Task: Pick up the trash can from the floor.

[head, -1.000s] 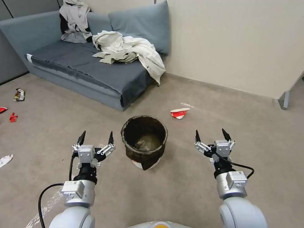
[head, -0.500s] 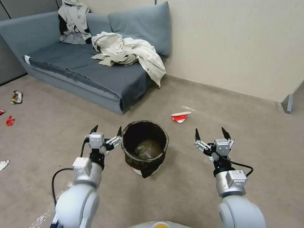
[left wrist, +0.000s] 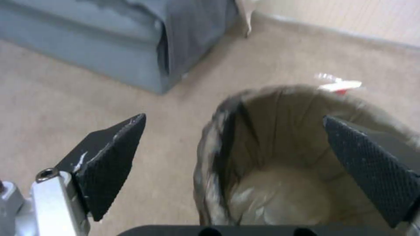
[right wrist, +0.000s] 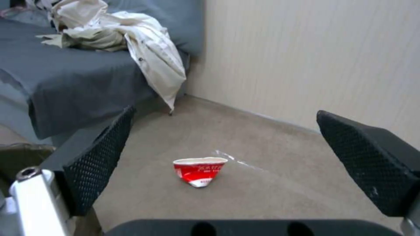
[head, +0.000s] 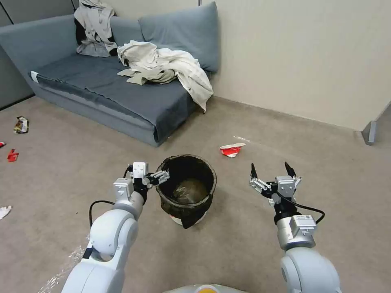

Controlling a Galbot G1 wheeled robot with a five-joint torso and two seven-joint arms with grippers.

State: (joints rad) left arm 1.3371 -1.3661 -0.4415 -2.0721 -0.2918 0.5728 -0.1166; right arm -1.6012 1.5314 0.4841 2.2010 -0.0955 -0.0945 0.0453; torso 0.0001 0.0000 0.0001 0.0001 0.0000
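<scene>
The trash can [head: 186, 189] stands upright on the floor [head: 244, 236], a small white bin with a dark bag folded over its rim. My left gripper [head: 155, 176] is open at the can's left rim. In the left wrist view the left gripper [left wrist: 233, 118] straddles the rim of the trash can [left wrist: 280, 137], one finger outside the wall and one over the opening, neither clearly touching. My right gripper [head: 269, 166] hangs open and holds nothing, well to the can's right. The right wrist view shows the right gripper [right wrist: 226, 113] facing the wall, with the trash can [right wrist: 17, 157] at its edge.
A crushed red-and-white paper cup [head: 231, 149] [right wrist: 199, 170] lies behind the can to the right. A grey sofa [head: 114, 91] with heaped clothes [head: 163, 65] stands behind on the left. Scraps of litter [head: 12, 154] dot the far-left carpet. A partition foot [head: 368, 132] stands at far right.
My left arm has swung forward and rightward, bringing its open gripper from beside the can to its left rim. The right arm has hardly moved. The camera shifted slightly.
</scene>
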